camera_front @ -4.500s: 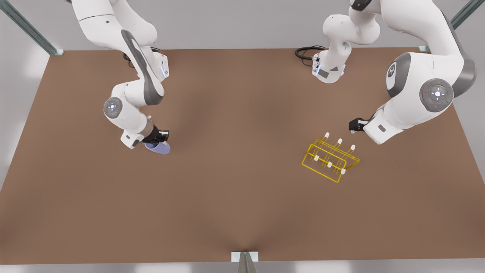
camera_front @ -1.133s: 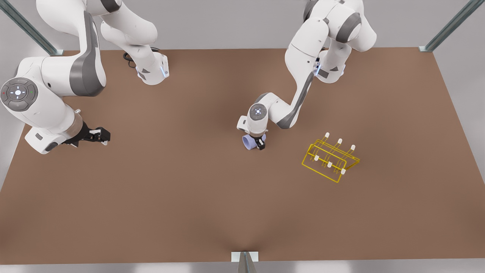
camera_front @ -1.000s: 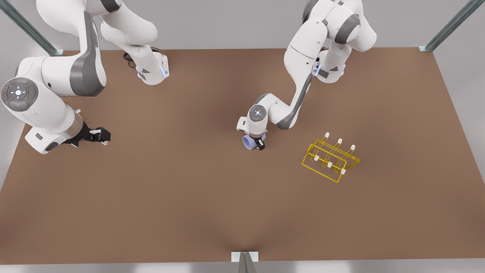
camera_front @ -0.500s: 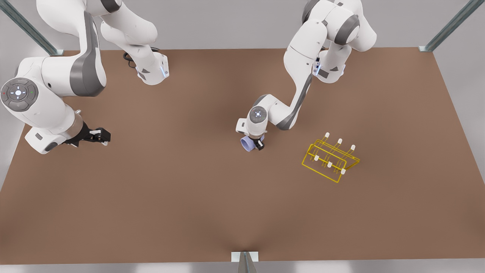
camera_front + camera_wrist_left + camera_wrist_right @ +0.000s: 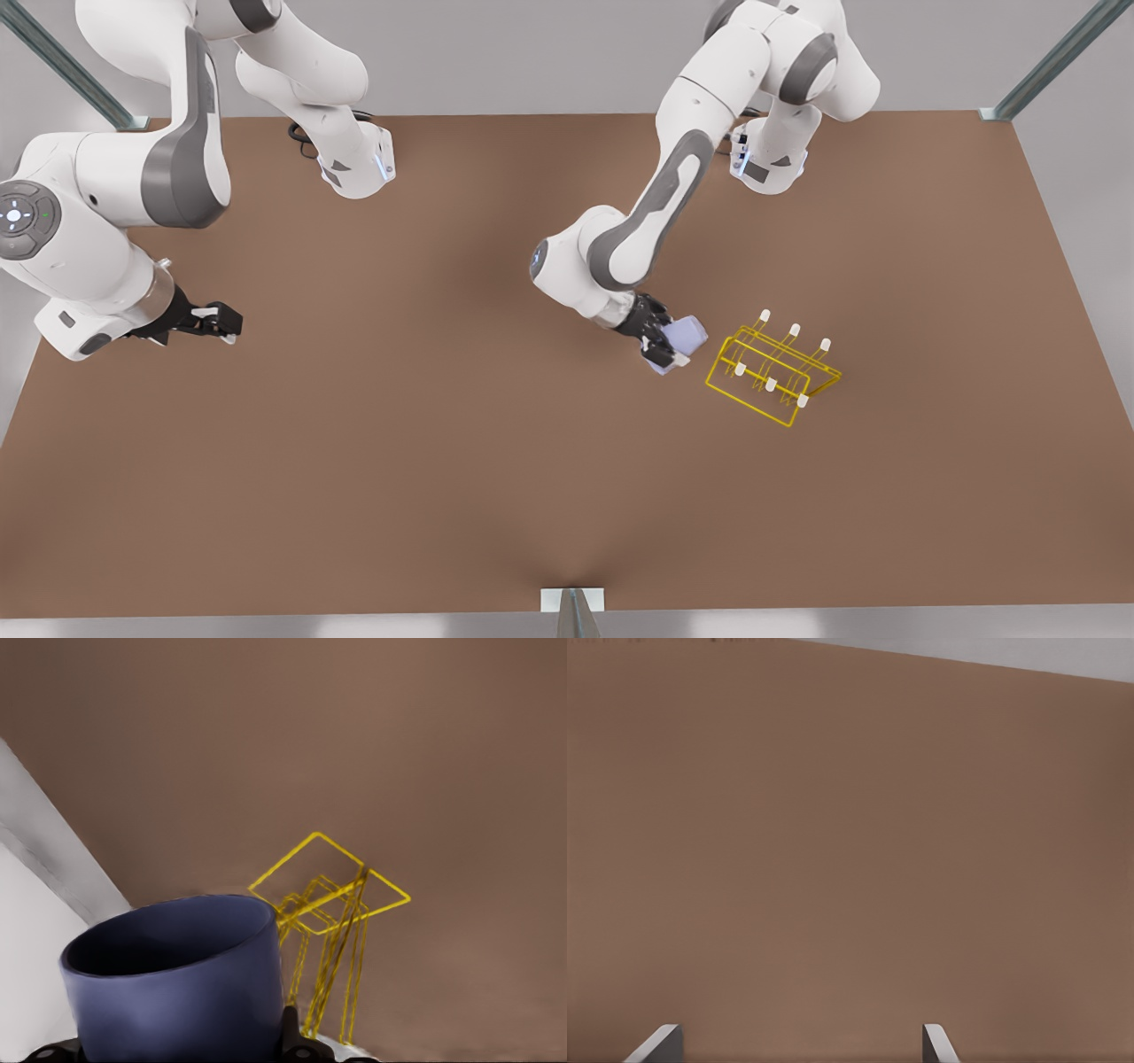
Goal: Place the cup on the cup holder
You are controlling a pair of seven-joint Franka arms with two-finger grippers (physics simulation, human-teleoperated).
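Table: brown and matte, the table point(image 5: 461, 478) filled the front view, with grey walls behind it and metal frame posts at its corners.

Left gripper: the left gripper point(image 5: 666, 347) sat a little to the front view's right of centre, at the end of the arm based at the far edge on that side. Its fingers were clamped on the cup — one dark finger lay along the cup's near side, and the left wrist view had black gripper parts either side of the cup's base.

Cup: the lavender-blue cup point(image 5: 680, 338) was held clear of the table and tilted over, just beside the cup holder's end on the front view's left and apart from it. In the left wrist view the cup point(image 5: 173, 979) sat close to the camera, its open mouth towards the cup holder.

Cup holder: the yellow wire cup holder point(image 5: 773, 374) stood on the table on the front view's right, set at an angle to the table's edges, with six white-tipped prongs rising from its rectangular base. None of the prongs carried anything. In the left wrist view the cup holder point(image 5: 330, 904) lay just past the cup's rim.

Right gripper: the right gripper point(image 5: 221, 322) waited near the table edge on the front view's left, well apart from the cup. Its fingers point(image 5: 663, 1042) stood spread apart — bare table point(image 5: 850, 850) lay between the two pale tips.
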